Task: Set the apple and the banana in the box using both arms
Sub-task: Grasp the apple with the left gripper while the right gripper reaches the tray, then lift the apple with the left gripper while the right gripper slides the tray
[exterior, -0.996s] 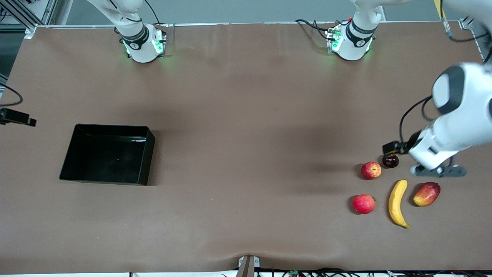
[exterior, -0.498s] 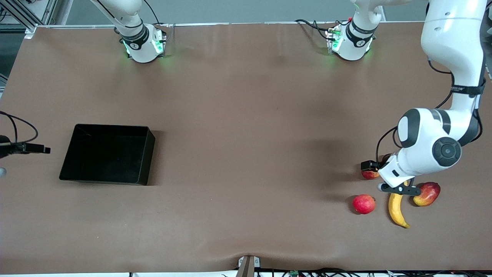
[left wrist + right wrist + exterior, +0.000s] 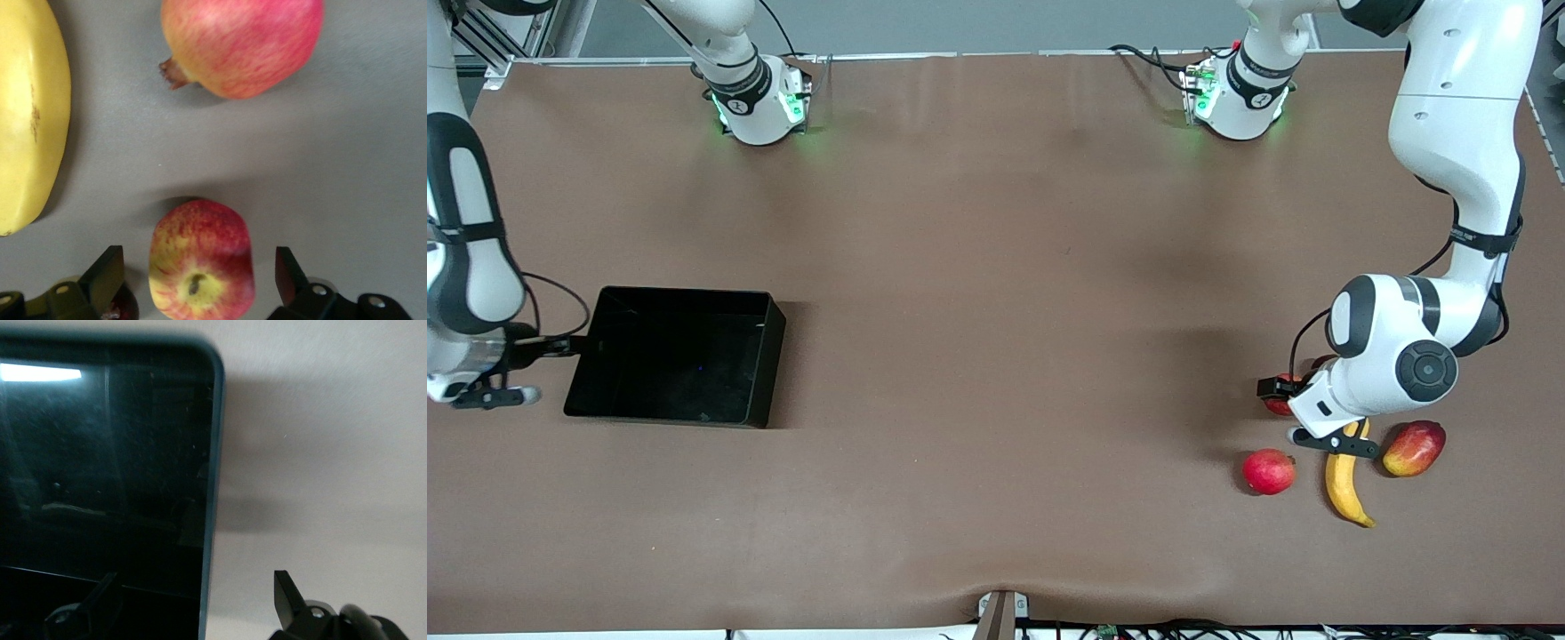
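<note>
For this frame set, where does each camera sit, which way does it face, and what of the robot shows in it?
Front view: high across the table, facing both bases; shows both arms, the box, the banana.
Left wrist view: on the left arm, looking down at the apple between the open left gripper fingers.
Right wrist view: on the right arm, looking down over the box rim; open right gripper.
Shared: banana in front and left wrist views.

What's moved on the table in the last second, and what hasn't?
The left end effector swung in over the fruit and now hangs open astride the apple, not gripping. The right end effector came in, open, over the box's edge. The banana, pomegranate and mango stayed put.
</note>
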`<state>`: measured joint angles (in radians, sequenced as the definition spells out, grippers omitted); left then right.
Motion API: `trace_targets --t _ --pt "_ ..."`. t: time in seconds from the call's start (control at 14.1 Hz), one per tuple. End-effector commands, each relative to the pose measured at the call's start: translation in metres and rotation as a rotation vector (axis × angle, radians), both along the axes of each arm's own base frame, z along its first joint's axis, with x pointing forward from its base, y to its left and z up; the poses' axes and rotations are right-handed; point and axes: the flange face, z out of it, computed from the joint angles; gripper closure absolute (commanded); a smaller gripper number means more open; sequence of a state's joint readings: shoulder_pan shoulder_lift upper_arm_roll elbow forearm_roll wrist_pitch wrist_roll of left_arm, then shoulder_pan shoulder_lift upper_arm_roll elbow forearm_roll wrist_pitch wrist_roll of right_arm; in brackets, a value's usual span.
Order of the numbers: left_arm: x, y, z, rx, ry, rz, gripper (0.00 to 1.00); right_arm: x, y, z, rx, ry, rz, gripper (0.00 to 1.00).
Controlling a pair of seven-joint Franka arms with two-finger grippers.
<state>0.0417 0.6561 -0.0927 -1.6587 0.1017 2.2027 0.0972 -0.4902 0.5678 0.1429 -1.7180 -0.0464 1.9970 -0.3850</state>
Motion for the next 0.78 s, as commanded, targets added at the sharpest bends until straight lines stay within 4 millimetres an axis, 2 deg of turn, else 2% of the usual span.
trace_targets --t 0.0,0.07,0.14,0.21,0.28,0.43,0.71 --pt "-0.002 0.001 -0.004 0.012 0.000 -0.024 0.15 -0.024 -0.009 -0.015 0.005 0.008 0.031 0.47" --pt "-0.004 0.001 -0.006 0.014 0.005 -0.026 0.41 -0.029 -0.010 -0.019 0.012 0.020 0.027 0.72" --pt "-0.004 -0.001 -0.006 0.014 0.005 -0.028 0.71 -0.032 -0.007 -0.023 0.018 0.033 0.029 1.00" --pt "-0.004 -0.002 -0.006 0.014 0.005 -0.029 0.93 -0.033 -0.008 -0.023 0.019 0.037 0.028 1.00" --pt "-0.003 -0.002 -0.003 0.014 0.002 -0.029 1.00 -0.034 -0.007 -0.024 0.023 0.044 0.031 1.00" --pt "-0.001 -0.006 0.006 0.013 -0.009 -0.033 1.00 -0.034 -0.003 -0.020 0.031 0.066 0.036 1.00" --pt "0.011 -0.012 0.060 0.014 -0.074 -0.028 1.00 -0.026 0.005 0.001 0.048 0.110 0.039 1.00"
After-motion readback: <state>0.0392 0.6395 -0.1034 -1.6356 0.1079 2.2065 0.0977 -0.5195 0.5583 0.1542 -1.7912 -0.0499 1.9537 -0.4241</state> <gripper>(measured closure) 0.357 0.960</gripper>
